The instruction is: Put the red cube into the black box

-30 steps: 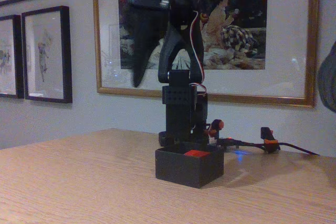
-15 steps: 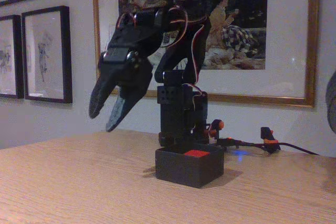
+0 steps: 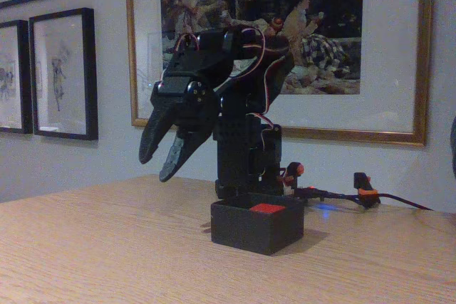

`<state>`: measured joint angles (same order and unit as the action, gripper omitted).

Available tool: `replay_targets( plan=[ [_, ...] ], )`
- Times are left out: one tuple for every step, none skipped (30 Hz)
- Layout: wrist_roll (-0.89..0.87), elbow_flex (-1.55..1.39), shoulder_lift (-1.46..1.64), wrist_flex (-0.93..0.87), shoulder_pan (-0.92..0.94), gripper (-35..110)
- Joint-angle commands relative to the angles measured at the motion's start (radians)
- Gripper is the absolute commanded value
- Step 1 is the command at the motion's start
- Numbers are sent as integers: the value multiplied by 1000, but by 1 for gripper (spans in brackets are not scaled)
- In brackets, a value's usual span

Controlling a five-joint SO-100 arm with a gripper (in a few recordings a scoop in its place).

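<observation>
Red cube lay inside the black box, claw empty above the desk.

From where I stood, only the flat top of the red cube (image 3: 267,208) showed over the rim of the black box (image 3: 249,231); its sides were hidden by the near wall, so I could not tell how it sat on the floor of the box. The box rested on the wooden desk (image 3: 107,254), just in front of the arm's base. The claw (image 3: 159,166) hung up and to the left of the box, well clear of it, tips pointing down, its two fingers apart and holding nothing. Dim light blurred the arm's dark joints together. Framed pictures (image 3: 63,72) hung on the wall behind.
</observation>
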<state>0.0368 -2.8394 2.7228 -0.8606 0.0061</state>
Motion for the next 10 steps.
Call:
replay_targets(
  plan=[
    [2, -29, 72, -46, 6, 16],
    [6, -32, 81, -54, 8, 16],
    [14, -34, 87, -55, 8, 17],
    [18, -34, 95, -55, 5, 17],
    [20, -34, 104, -57, 3, 17],
    [20, -34, 112, -57, 2, 17],
    [20, -37, 121, -58, 2, 17],
    [20, -41, 132, -61, 0, 18],
    [20, -46, 135, -63, 0, 18],
    [20, -51, 137, -63, 0, 18]
  ],
)
